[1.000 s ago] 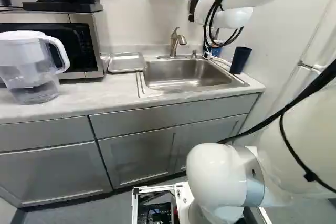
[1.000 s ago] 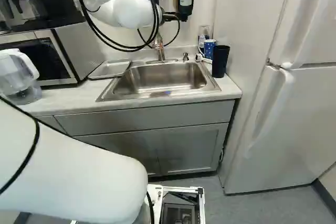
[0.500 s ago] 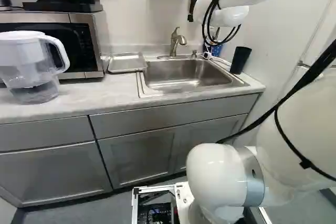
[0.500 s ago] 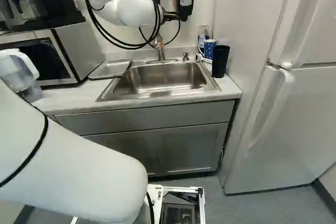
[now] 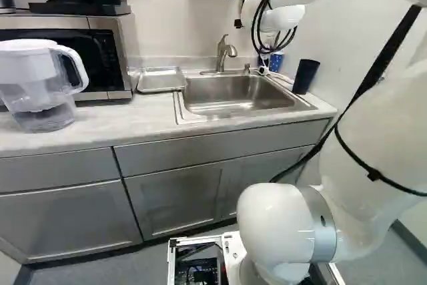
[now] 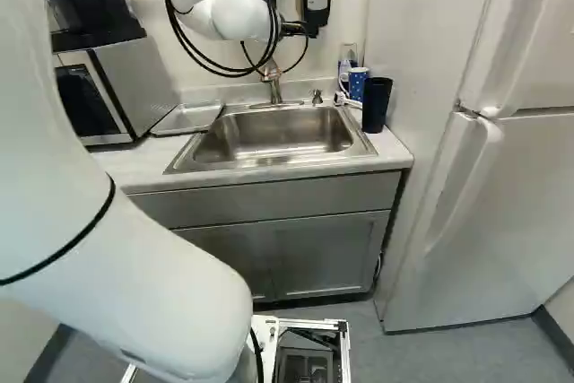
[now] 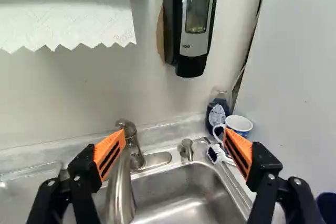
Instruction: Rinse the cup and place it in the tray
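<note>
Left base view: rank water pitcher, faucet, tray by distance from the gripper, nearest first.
1. Faucet: behind the sink, just ahead of the gripper.
2. Tray: on the counter, left of the sink.
3. Water pitcher: at the far left, in front of the microwave.

Relative to its base joint, the arm's lower link now stands steeper. The wrist section is advanced toward the back wall. In the right base view, the lower link now covers the water pitcher.
</note>
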You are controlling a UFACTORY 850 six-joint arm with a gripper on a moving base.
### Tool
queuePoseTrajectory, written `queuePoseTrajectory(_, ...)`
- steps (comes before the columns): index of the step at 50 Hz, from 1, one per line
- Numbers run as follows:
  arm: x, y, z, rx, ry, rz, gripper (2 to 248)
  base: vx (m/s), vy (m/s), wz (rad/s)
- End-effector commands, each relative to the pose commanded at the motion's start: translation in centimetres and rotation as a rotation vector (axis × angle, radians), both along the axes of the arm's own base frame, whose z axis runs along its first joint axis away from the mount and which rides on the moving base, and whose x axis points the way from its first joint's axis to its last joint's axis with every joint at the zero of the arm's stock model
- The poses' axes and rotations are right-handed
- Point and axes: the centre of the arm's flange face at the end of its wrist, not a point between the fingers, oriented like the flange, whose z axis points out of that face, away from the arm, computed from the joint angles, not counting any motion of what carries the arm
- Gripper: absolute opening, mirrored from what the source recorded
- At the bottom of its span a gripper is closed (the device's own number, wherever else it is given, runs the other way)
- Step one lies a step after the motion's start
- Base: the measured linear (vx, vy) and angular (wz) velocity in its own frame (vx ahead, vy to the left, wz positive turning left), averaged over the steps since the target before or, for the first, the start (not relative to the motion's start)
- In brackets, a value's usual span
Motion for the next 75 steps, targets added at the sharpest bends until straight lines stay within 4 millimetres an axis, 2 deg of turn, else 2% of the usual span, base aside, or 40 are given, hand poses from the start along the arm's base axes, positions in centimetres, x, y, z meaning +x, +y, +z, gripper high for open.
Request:
queuePoseTrajectory(9, 1.8, 0.6, -0.4, 0.003, 0.024, 0.016, 247, 0.000, 0.000, 0.000)
queuePoseTrajectory(28, 5.8, 1.8, -2.7, 0.012, 0.098, 0.048, 247, 0.000, 0.000, 0.000)
queuePoseTrajectory(43, 8.7, 2.4, -3.1, 0.022, 0.123, 0.060, 247, 0.000, 0.000, 0.000)
queuePoseTrajectory(68, 8.7, 2.4, -3.7, 0.056, 0.195, 0.050, 247, 0.000, 0.000, 0.000)
queuePoseTrajectory(75, 9.3, 2.1, -3.9, 0.067, 0.214, 0.042, 247, 0.000, 0.000, 0.000)
